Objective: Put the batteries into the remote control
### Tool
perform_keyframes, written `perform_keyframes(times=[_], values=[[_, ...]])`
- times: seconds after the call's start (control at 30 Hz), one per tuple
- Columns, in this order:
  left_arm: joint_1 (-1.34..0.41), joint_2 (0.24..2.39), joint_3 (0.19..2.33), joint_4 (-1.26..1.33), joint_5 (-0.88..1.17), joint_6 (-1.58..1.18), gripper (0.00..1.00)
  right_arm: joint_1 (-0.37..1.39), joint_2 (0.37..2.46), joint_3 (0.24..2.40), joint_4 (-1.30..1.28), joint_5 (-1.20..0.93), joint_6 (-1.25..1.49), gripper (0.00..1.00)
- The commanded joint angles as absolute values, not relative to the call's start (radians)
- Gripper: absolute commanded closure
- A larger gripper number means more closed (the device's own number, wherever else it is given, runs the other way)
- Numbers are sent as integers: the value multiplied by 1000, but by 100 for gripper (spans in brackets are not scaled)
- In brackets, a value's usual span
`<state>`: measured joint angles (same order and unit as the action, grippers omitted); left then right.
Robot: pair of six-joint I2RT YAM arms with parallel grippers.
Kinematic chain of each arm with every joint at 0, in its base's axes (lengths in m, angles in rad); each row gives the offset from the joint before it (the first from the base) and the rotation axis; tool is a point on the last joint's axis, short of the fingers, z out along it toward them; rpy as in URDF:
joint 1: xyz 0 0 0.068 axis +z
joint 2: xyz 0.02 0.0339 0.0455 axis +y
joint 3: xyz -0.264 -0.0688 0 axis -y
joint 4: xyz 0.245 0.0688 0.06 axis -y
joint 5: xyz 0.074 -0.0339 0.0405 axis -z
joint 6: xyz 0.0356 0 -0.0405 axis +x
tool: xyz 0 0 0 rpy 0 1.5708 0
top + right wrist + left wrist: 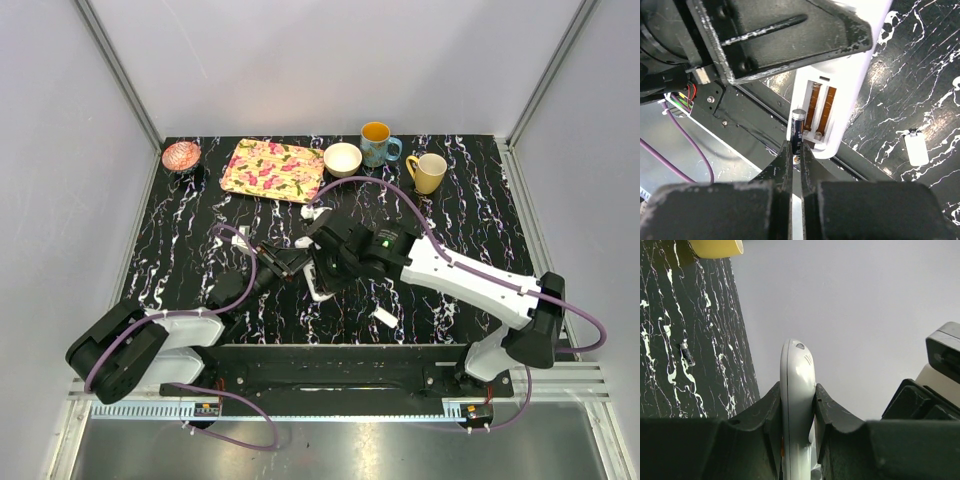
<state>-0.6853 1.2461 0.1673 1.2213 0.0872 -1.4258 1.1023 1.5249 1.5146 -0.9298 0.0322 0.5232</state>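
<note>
Over the table (180,250), the left gripper (797,392) clamps the remote control (796,365), probably a light, stiff, slippery plastic bar, across its slim sides. The right gripper (796,150) pinches a small battery (798,125) at the remote's open compartment (820,112).

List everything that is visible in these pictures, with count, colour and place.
table: one, black with white veins, under everything
small bowl: one, pinkish, far left
tray: one, floral, far edge
cream bowl: one, right of tray
blue mug: one, far edge
yellow mug: one, beside blue mug
cover: one, white, near edge
remote control: one, white, compartment open
batteries: two, dark, one at compartment, one on table
left gripper: shut on remote control
right gripper: shut on battery
</note>
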Motion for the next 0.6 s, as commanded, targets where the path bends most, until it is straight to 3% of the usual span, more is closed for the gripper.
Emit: perform_keyframes(times=[0.0, 0.57], values=[[-687, 1250, 160, 1344, 80, -1451, 100, 1068, 1534, 1563, -971, 3, 528, 100], [-687, 1428, 120, 1589, 80, -1565, 100, 1022, 1592, 1625, -1035, -81, 499, 100]])
